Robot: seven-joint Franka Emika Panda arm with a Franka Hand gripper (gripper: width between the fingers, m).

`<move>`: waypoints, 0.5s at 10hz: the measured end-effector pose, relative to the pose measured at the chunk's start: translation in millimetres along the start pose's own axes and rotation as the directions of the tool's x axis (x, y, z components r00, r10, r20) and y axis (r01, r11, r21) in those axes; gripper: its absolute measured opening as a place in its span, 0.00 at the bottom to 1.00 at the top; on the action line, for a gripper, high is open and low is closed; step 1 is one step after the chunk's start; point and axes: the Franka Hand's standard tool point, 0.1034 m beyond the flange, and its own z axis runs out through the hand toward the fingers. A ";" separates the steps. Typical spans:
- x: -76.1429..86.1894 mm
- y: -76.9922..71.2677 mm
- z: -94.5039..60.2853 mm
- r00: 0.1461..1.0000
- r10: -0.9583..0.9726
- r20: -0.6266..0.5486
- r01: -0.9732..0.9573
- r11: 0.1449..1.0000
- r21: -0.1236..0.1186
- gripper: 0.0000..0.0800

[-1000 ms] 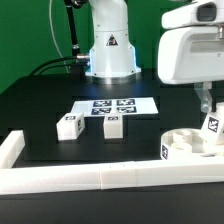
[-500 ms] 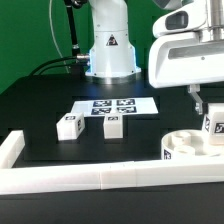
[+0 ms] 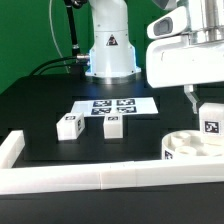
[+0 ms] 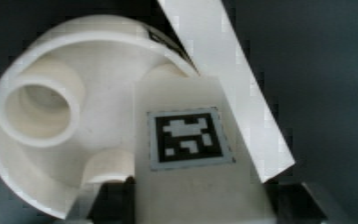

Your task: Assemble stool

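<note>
At the exterior view's left the rail (image 3: 10, 150) turns its corner and runs along the front of the table (image 3: 40, 105); behind it the first leg (image 3: 68, 126) and the second leg (image 3: 112, 125) stand loose, a little apart, neither one moved over the last second. The marker board (image 3: 115, 104) lies flat just behind them, before the arm base (image 3: 108, 50).

Toward the exterior view's right the seat (image 3: 190, 148) rests inside the rail; its place has not changed either.

The change is at the gripper (image 3: 207, 106): a second ago the held leg (image 3: 211, 125) stood tilted over the seat, its tag partly turned away; now it stands nearly upright with the tag square to the camera, and the wrist has drifted a little toward the exterior view's left.

In the wrist view the fingers (image 4: 108, 197) press on either side of this leg (image 4: 194, 140), so the gripper (image 4: 202, 200) is pinching it firmly; the seat (image 4: 51, 110) lies beneath, one round socket (image 4: 55, 100) open just beside the leg, the rail (image 4: 211, 40) beyond.

I judge this a turning of the leg to screw it into the seat; how far it has gone in cannot be told. Two legs remain to be fetched, so the stool is at an early stage.
</note>
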 end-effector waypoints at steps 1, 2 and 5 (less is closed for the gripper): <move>-0.3 0.3 -0.1 0.998 0.055 -0.001 -0.055 0.998 -0.001 0.43; -0.9 1.7 -0.4 0.979 0.202 0.001 -0.202 0.979 0.005 0.43; 0.0 3.1 -0.7 0.846 0.533 0.025 -0.534 0.845 0.024 0.43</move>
